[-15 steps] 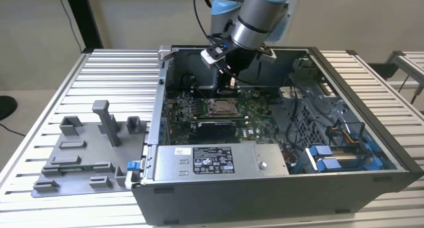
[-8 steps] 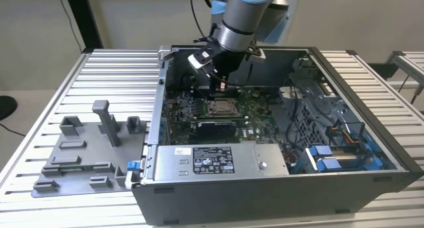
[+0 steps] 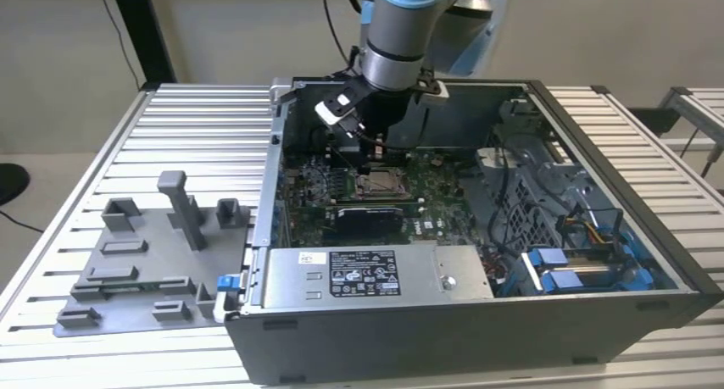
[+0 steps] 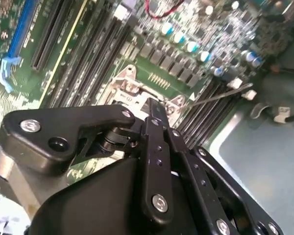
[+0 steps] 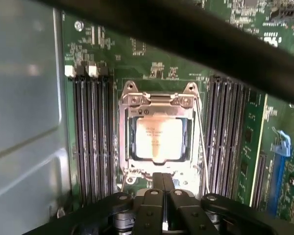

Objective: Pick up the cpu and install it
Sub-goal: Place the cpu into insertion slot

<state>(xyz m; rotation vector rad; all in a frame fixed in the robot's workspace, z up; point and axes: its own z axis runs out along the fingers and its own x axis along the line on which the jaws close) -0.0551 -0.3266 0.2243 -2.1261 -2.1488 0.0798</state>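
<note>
The cpu (image 5: 159, 139), a pale silver square, lies flat inside the metal socket frame (image 5: 127, 142) on the green motherboard (image 5: 152, 63). In the exterior view it shows as a small bright square (image 3: 379, 184) in the middle of the open computer case (image 3: 476, 338). My gripper (image 5: 162, 182) hangs just above one edge of the socket, its two thin black fingers pressed together with nothing between them. In the second wrist view the gripper (image 4: 156, 111) points down at the socket frame (image 4: 132, 88). The arm reaches into the case from the back.
Black memory slots (image 5: 90, 142) run along both sides of the socket. A thin wire lever (image 5: 202, 147) lies beside the frame. A silver box with a white label (image 3: 362, 275) sits at the case front. A grey fixture tray (image 3: 142, 262) stands on the exterior view's left.
</note>
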